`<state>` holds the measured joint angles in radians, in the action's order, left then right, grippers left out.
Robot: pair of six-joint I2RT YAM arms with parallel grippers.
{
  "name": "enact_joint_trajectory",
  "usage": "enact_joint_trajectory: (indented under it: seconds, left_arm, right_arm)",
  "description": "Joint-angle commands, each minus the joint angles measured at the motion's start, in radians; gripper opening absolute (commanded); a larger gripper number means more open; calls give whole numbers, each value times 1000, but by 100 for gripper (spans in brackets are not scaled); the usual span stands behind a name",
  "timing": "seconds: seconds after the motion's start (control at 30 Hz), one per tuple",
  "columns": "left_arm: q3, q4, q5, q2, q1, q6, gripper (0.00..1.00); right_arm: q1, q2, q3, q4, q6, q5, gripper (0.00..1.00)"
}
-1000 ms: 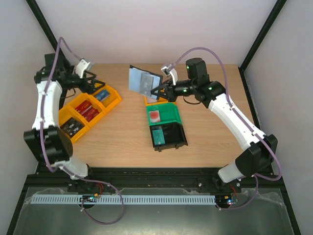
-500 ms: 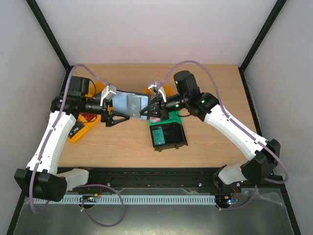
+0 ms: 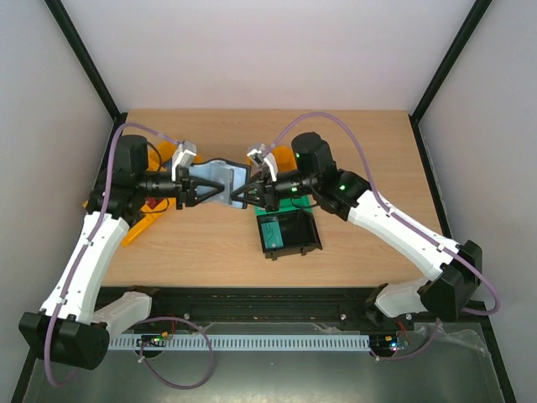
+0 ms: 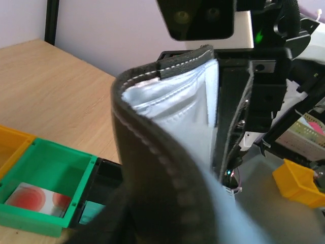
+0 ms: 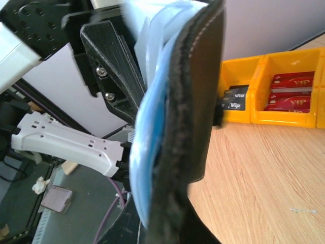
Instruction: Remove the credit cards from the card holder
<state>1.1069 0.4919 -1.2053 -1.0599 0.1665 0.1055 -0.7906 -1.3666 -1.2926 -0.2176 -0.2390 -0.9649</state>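
Note:
The card holder [image 3: 222, 175], a black wallet with blue-grey lining, hangs above the table between both arms. My right gripper [image 3: 245, 193] is shut on its right end. My left gripper [image 3: 204, 188] has closed on its left end. The wallet [image 4: 172, 112] fills the left wrist view and hides those jaws. The right wrist view has the wallet [image 5: 193, 101] edge-on, with the left gripper's black fingers [image 5: 109, 61] behind it. Red credit cards [image 5: 290, 82] lie in a yellow bin [image 5: 284, 119]. No card shows inside the wallet.
A black bin [image 3: 289, 231] with a teal card [image 3: 270, 228] sits under the right arm. Beside it a green bin [image 4: 51, 173] holds a pale card with red spots [image 4: 38, 198]. Yellow bins [image 3: 138, 222] stand at the left, with a black card [image 5: 234, 99] in one.
My left arm swung from the yellow bins to the wallet and its wide jaws closed on the left end. The right arm brought the wallet lower and to the left.

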Motion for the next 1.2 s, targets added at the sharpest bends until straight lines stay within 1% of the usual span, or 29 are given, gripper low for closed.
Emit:
enact_joint_trajectory:
  seconds: [0.0,0.03,0.07,0.13,0.2,0.23,0.33,0.43,0.47,0.5,0.57,0.6,0.67,0.7,0.73,0.77,0.8,0.83,0.9,1.0,1.07,1.17]
  left_arm:
    - [-41,-75,-39,45,19,-75,13]
    - [-41,-69,-47,52,18,-68,4]
    - [-41,-62,-65,58,16,-59,3]
    - [-37,-39,-105,68,7,-30,2]
    - [-39,-22,-128,75,6,-4,2]
    - [-40,-10,-139,78,5,12,2]
    - [-44,15,-178,80,4,50,2]
    - [-39,41,-198,80,5,82,2]
    - [-38,46,-206,81,5,88,2]
    - [-37,50,-214,81,5,97,2]
    - [-33,74,-228,79,4,124,2]
    - [-34,82,-228,80,4,135,2]
    - [-40,82,-198,83,5,135,3]
    - [-45,67,-163,85,4,120,14]
    - [-51,38,-96,89,0,83,41]
    - [-63,3,4,94,-5,41,61]
    - [-76,-35,125,99,-14,-11,66]
    - [-95,-62,253,104,-26,-56,66]
    - [-125,-92,458,105,-58,-98,62]
    - [-143,-109,647,108,-94,-108,63]
    - [-140,-109,701,112,-114,-115,65]
    - [-125,-109,680,118,-131,-118,71]
  right_arm:
    - [-7,36,-5,77,-14,33,2]
    - [-7,39,-10,60,2,31,2]
    - [-8,44,-15,41,21,33,4]
    - [-6,67,-19,14,64,52,12]
    - [-3,85,-13,1,88,95,23]
    - [-2,87,-11,-1,92,108,27]
    - [0,79,-13,15,70,97,33]
    - [-1,63,-8,64,33,61,34]
    - [0,59,-6,84,23,55,32]
    - [0,54,-5,91,16,53,29]
    - [0,49,-5,112,4,37,18]
    - [0,45,-6,121,-2,19,11]
    - [1,41,-7,138,-17,-20,2]
    - [0,43,-8,140,-19,-25,2]
    - [0,46,-8,133,-18,-17,2]
    - [0,49,-10,119,-13,2,2]
    - [-2,51,-11,104,-10,26,2]
    - [0,52,-12,89,-7,48,2]
    - [0,48,-17,59,-11,71,2]
    - [-2,44,-30,23,-23,86,2]
    - [-2,49,-36,-3,-18,129,2]
    - [0,52,-43,-35,-19,217,2]
